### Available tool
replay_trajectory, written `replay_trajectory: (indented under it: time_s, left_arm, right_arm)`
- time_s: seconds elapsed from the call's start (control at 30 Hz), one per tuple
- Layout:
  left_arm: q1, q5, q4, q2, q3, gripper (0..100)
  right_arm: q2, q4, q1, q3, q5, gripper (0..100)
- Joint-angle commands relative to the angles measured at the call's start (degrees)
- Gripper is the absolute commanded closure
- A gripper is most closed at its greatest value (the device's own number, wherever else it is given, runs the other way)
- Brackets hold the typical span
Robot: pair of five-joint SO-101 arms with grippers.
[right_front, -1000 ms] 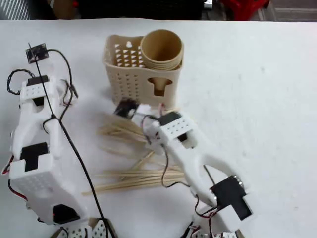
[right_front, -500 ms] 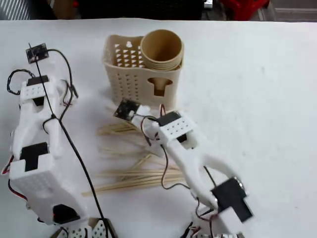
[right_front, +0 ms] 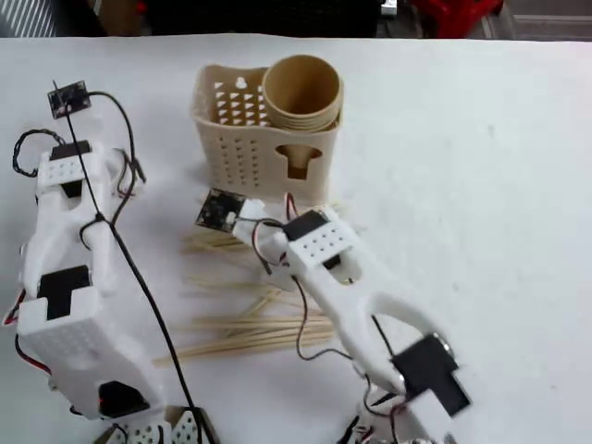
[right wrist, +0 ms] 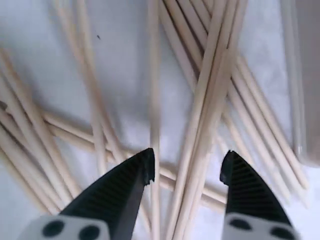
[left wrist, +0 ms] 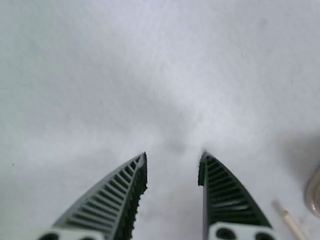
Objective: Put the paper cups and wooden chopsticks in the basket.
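The basket (right_front: 242,159) is open from above on its left side; stacked paper cups (right_front: 302,88) fill its right. The right arm (right_front: 344,277) hangs over the chopsticks (right_front: 236,326) before it. The left arm (right_front: 65,250) and its cable (right_front: 139,268) line the table's (right_front: 481,185) left; passing room lies to the right.

cups (right_front: 302,92) in basket (right_front: 242,148), chopsticks (right_front: 250,324) in front

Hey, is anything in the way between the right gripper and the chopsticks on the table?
Nothing visible is. The right gripper hangs open directly above the chopsticks, with no other object between them.
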Motion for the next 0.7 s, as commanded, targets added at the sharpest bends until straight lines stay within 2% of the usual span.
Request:
replay_trajectory:
  time_s: [0.0,0.13,0.33,0.67]
  left_arm:
    - [0.7,0.4,-1.1,-0.4,-0.4,82]
    - [0.7,0.4,-1.1,-0.4,-0.5,82]
    - [0.7,0.4,-1.1,-0.4,-0.5,82]
    - [0.7,0.4,-1.1,-0.4,-0.5,82]
  right_arm:
    - [3.7,-1.3,2.6,-5.9,0.9,77.6]
    - [7.8,-1.7,4.9,-8.4,0.9,79.3]
    - [7.8,-1.5,4.5,-8.7,0.5,95.5]
    - [-1.5,2.7,4.8,-8.8,0.3,97.6]
